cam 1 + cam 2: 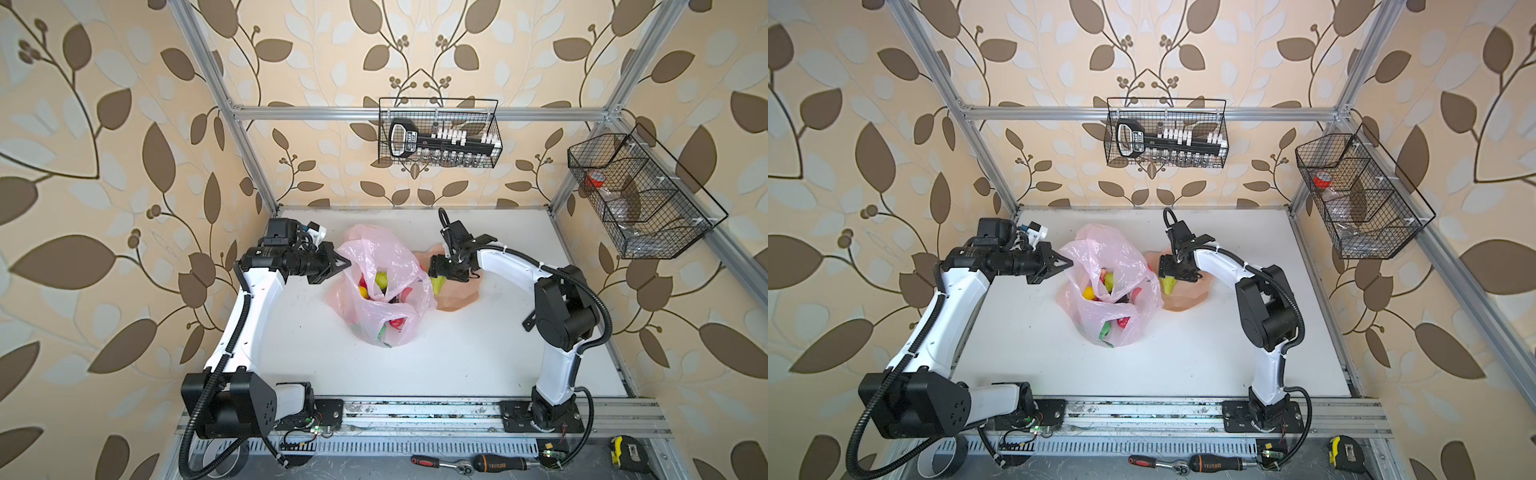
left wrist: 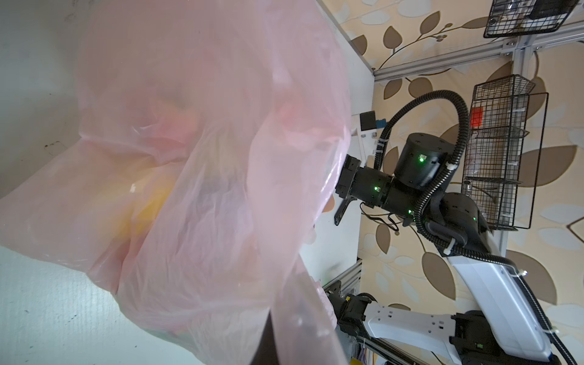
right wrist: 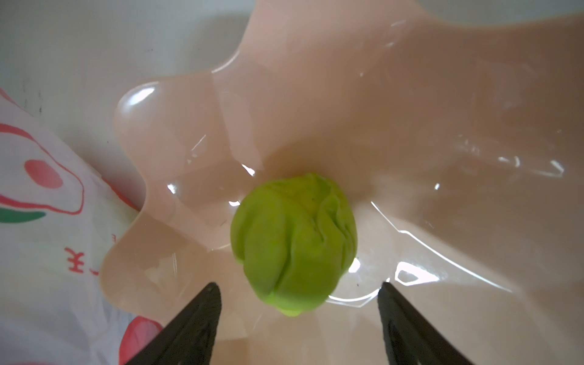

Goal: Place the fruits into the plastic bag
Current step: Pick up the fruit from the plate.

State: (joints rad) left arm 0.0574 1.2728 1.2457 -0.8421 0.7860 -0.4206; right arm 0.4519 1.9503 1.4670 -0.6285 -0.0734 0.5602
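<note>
The pink plastic bag (image 1: 384, 253) (image 1: 1100, 253) stands open mid-table, with a yellow lemon (image 1: 363, 292), a green pear (image 1: 382, 280) and red fruits (image 1: 397, 323) inside. My left gripper (image 1: 345, 262) (image 1: 1068, 262) is shut on the bag's left rim and holds it up. In the left wrist view the bag's film (image 2: 205, 189) covers the left and middle of the picture. My right gripper (image 3: 298, 287) (image 1: 440, 276) hangs open just above a wrinkled green fruit (image 3: 294, 243) (image 1: 1168, 286), one finger on each side and neither touching. That fruit lies alone in the peach wavy-edged dish (image 3: 410, 110) (image 1: 457, 297).
The dish touches the bag's right side, whose printed film (image 3: 47, 221) shows beside it. Wire baskets hang on the back wall (image 1: 440, 133) and the right frame (image 1: 640, 195). A ratchet (image 1: 469, 461) and a tape measure (image 1: 627, 453) lie beyond the front rail.
</note>
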